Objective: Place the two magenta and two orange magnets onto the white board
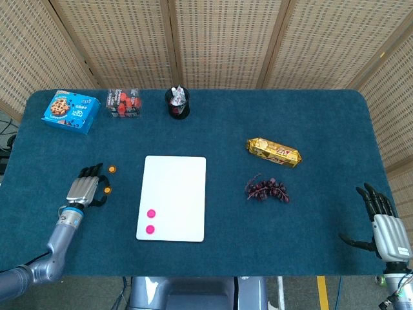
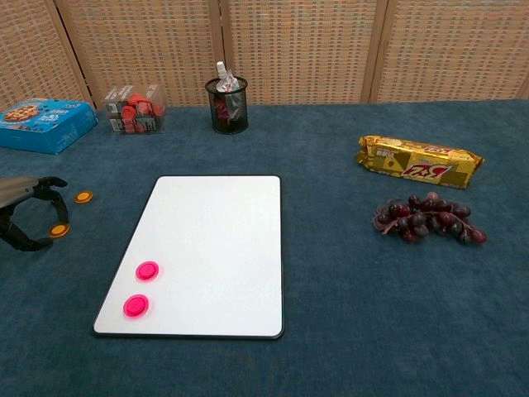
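Fingertips [image 2: 54, 183] just above orange magnet [image 2: 58, 231]

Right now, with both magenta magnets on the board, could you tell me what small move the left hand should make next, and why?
Probably close the left hand on the nearer orange magnet: its fingers sit around it, and both orange magnets lie off the white board.

We only get a sliver of the left hand [image 2: 25, 211] in the chest view; the frame edge chops off most of it, and we can't tell if its fingers touch the orange magnet [image 2: 59, 231] by them. The right hand [image 1: 381, 223] shows only in the head view, its arm cut at the corner. The print on the blue cookie box [image 1: 70, 111] is too small to read.
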